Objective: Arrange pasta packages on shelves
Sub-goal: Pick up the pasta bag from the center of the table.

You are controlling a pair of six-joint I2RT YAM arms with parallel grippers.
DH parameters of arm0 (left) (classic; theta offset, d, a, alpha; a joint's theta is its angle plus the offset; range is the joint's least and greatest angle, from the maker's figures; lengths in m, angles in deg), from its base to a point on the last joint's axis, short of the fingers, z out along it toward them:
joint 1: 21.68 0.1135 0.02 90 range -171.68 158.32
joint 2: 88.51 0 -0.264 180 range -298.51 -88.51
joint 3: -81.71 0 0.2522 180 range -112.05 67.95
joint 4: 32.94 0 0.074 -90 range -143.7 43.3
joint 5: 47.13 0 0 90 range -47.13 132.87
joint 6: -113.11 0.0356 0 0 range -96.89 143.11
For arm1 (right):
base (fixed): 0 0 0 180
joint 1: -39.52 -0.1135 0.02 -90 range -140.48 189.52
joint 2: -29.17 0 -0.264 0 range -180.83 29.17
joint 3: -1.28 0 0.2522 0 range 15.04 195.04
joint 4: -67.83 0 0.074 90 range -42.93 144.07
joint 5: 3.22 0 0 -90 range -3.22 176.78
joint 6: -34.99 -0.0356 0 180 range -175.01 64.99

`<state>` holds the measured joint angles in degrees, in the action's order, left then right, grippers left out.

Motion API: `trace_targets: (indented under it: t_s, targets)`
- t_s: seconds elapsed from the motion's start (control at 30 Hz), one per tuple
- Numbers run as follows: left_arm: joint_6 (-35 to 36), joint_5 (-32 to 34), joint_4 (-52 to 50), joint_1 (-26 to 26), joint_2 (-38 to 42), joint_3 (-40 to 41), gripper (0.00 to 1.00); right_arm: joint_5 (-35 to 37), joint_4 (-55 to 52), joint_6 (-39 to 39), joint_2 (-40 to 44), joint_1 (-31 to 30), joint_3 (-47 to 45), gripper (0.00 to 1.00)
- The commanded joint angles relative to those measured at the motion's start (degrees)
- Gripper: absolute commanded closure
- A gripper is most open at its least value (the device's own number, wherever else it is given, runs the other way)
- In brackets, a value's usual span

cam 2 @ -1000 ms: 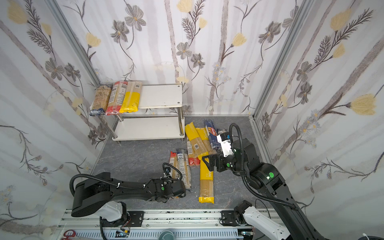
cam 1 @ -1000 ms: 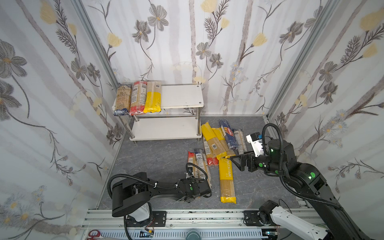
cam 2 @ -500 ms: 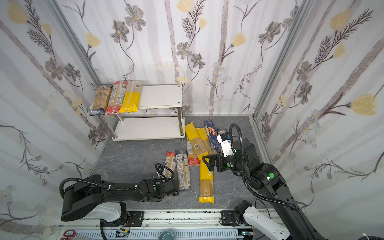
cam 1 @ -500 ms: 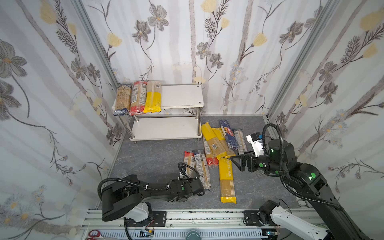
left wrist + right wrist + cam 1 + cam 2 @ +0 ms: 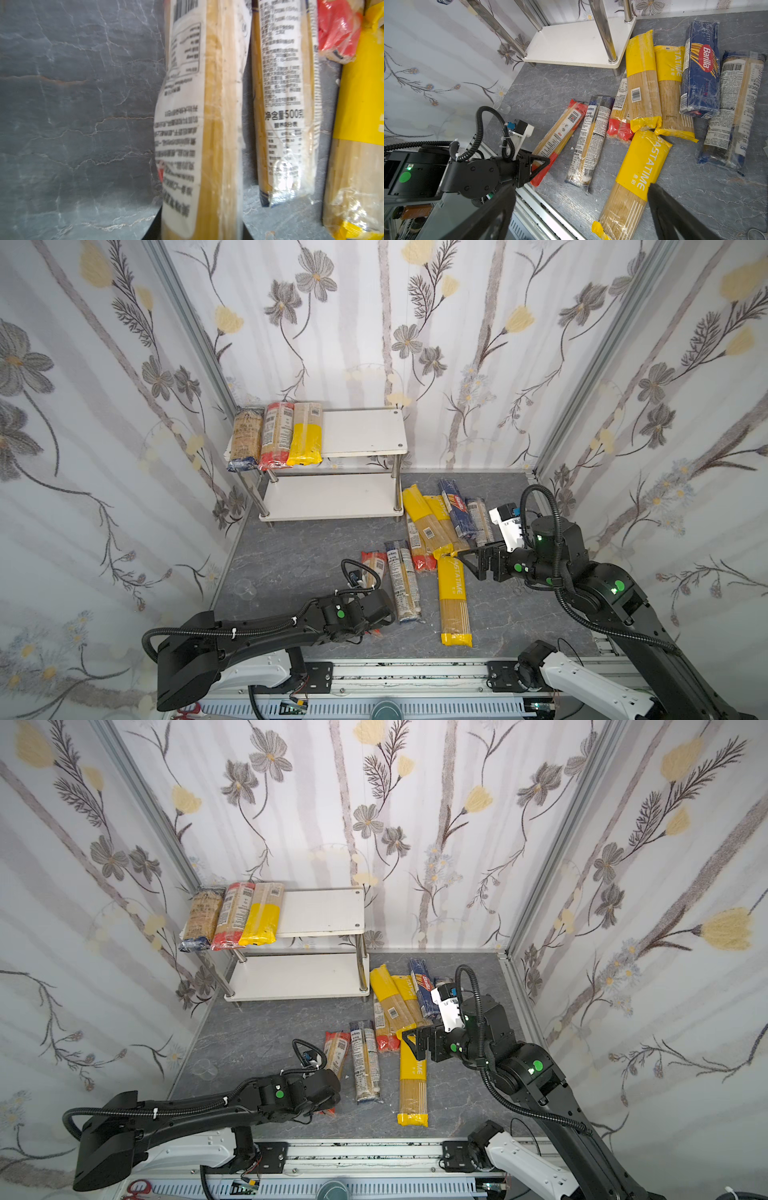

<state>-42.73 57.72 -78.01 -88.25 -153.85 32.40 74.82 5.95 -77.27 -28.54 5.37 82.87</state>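
While right jaws gape, left jaws clamp the red-ended packet (image 5: pixel 560 133), its length pointing toward the shelves (image 5: pixel 332 497).

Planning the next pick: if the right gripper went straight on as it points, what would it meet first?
The right gripper, open, would probably meet the yellow PASTATIME packet, framed between its jaws in the right wrist view; depth is unclear.

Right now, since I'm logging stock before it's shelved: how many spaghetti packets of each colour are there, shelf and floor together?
Yellow spaghetti packets: 4
Red-ended spaghetti packets: 3
Clear spaghetti packets with dark blue ends: 3
Dark blue Barilla spaghetti pack: 1
Total: 11
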Motion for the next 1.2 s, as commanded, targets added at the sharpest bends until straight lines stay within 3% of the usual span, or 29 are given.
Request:
trace_targets:
  t_s: [0.0, 0.63, 0.93, 1.17]
  targets:
    - [3.01, 3.91, -4.52, 0.12, -0.45, -5.64, 1.00, -0.43, 2.40, -0.23, -0.46, -0.10, 0.43, 0.00]
    - [15.22, 11.70, -20.84, 0.92, -8.56, -38.03, 1.00, 0.39, 3.73, 0.16, -4.25, -0.04, 3.49, 0.00]
    - [23.68, 18.85, -29.24, 1.08, -19.31, -64.89, 1.00, 1.41, 2.79, 2.34, -8.73, 0.53, 10.62, 0.00]
    - [32.11, 23.54, -34.39, 3.02, -31.79, -90.89, 1.00, 1.84, 1.98, 5.15, -12.71, 2.53, 17.14, 0.00]
